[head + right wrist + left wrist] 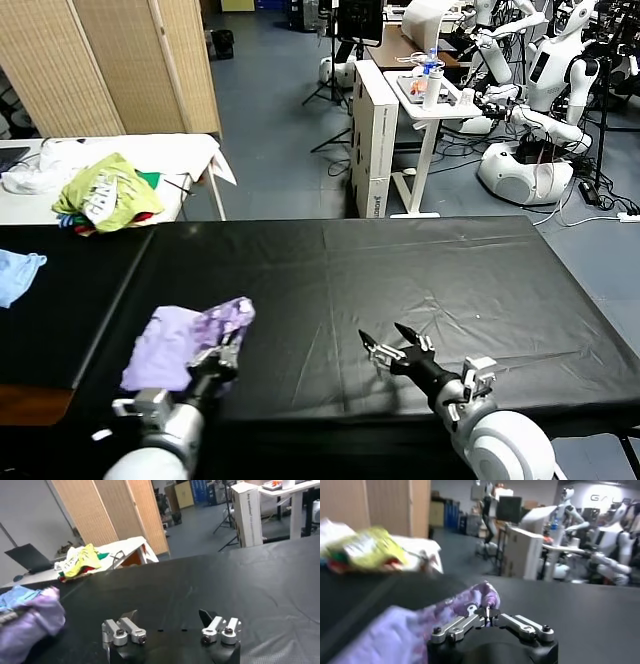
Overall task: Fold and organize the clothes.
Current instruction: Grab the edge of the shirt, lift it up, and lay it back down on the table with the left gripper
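The lavender T-shirt [185,340] lies bunched near the front left of the black surface [420,280], close to the seam where a second black panel begins on its left. Its printed purple side is turned up on the right side, and the heap sits only a little back from the front edge.

The left claw [222,352] is down at the near right side of the heap, its fingertips almost together and touching the printed fabric; whether they actually pinch a fold I cannot tell, even from the left wrist view [487,614].

The right claw [395,343] hangs over bare black cover near the front edge, well apart from the shirt, its fingers spread wide and holding nothing.

Between and beyond the two claws the cover is wrinkled but open, all the way to the far edge.

A light blue cloth [18,272] lies at the far left. Behind it a white side table [190,150] carries a yellow-green garment heap [108,193]. Folding screens [130,60], other robots [545,90] and a white desk [430,100] stand farther back across the floor.
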{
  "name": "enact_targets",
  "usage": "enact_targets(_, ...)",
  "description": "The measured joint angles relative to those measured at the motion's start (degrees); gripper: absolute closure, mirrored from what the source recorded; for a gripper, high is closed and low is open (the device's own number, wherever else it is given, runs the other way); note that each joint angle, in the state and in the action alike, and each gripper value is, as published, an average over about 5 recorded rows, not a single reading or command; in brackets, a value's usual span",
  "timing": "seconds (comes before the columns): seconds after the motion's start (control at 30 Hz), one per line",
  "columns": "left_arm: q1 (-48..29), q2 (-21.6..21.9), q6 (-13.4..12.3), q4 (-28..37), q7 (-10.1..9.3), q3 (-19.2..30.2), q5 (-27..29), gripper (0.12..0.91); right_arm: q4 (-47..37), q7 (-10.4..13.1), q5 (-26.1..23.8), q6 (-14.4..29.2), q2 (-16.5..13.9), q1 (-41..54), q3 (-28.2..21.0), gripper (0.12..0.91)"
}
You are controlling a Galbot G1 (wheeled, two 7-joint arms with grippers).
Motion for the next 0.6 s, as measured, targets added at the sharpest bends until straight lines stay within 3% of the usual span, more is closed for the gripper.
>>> enact_targets(0.33, 0.2, -0.9, 0.2, 0.1, 0.33, 2.1, -0.2, 0.203, -0.7, -0.1, -0.2, -0.1, 0.3, 0.2, -1.6, 0.118)
enact_targets(0.43, 0.3, -1.0, 0.2, 0.1, 0.43, 2.2, -0.2, 0.135, -0.9, 0.0, -0.2, -0.1, 0.3, 0.6, -2.3, 0.118)
enact_targets(0.6, 0.7, -0.2, -0.4, -0.5, 1.17, 0.9, 0.6, 0.124, -1.9, 1.0, 1.4, -0.9, 0.4, 2.4, -4.5, 0.118)
